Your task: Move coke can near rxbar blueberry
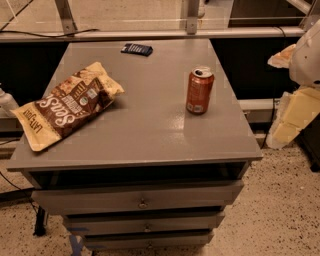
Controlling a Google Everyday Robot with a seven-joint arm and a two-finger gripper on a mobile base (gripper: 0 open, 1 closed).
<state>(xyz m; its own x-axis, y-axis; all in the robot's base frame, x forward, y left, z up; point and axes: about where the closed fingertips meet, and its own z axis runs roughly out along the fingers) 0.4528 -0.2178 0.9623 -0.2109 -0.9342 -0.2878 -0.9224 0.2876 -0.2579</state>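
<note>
The coke can [199,91] stands upright on the grey cabinet top [150,130], right of centre. The rxbar blueberry [136,49], a flat dark navy wrapper, lies near the far edge, well behind and to the left of the can. My gripper [291,117] shows as pale cream and white parts at the right edge of the view. It is off the side of the cabinet, to the right of the can and apart from it, holding nothing that I can see.
A large brown and tan snack bag [67,105] lies on the left part of the top. Drawers [142,200] sit below the front edge. A glass partition with metal posts [191,15] runs behind the cabinet. Speckled floor lies around it.
</note>
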